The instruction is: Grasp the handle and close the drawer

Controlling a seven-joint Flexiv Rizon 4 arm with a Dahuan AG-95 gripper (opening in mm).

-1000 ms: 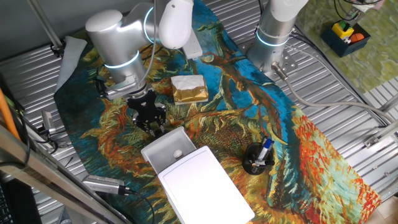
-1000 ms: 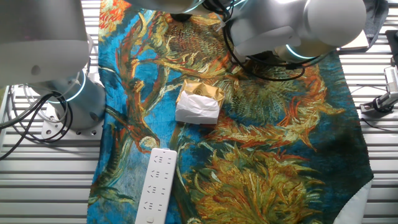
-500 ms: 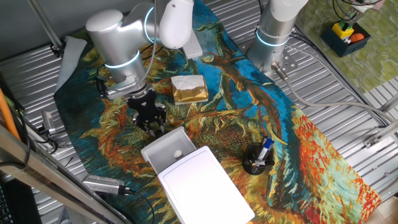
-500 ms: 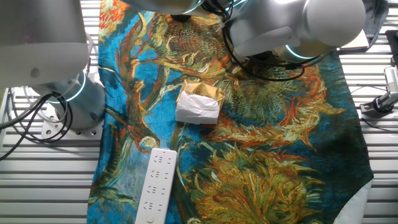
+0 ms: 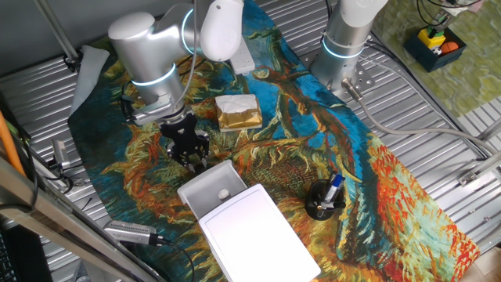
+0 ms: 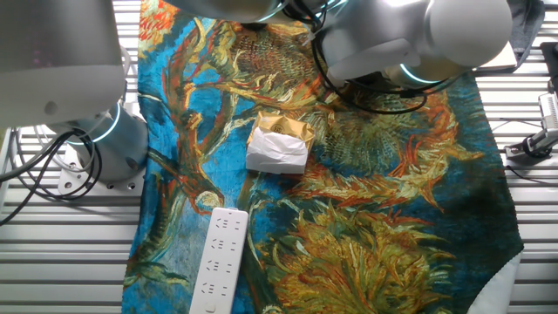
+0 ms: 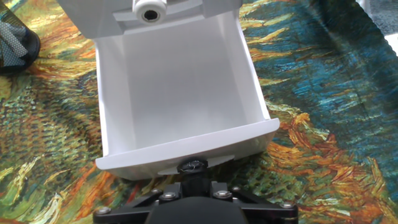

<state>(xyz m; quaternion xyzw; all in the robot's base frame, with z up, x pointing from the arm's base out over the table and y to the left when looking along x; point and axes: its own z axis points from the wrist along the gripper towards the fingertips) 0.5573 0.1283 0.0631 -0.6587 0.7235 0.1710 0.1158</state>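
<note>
The drawer [image 5: 211,186] is a shallow white tray, pulled open out of the white flat-topped box [image 5: 257,233]. In the hand view the empty drawer [image 7: 177,87] fills the middle, with its front lip and small handle tab [image 7: 217,160] nearest me. My gripper [image 5: 193,160] stands at the drawer's front edge. In the hand view the gripper [image 7: 193,169] has its dark fingers drawn together at the handle tab, apparently pinching it. The drawer and gripper are out of the other fixed view.
A tan-and-white block [image 5: 237,112] lies behind the gripper, also in the other fixed view [image 6: 279,144]. A black pen cup [image 5: 323,200] stands right of the box. A white power strip [image 6: 218,262] lies on the painted cloth. A second arm base [image 5: 344,39] stands at the back.
</note>
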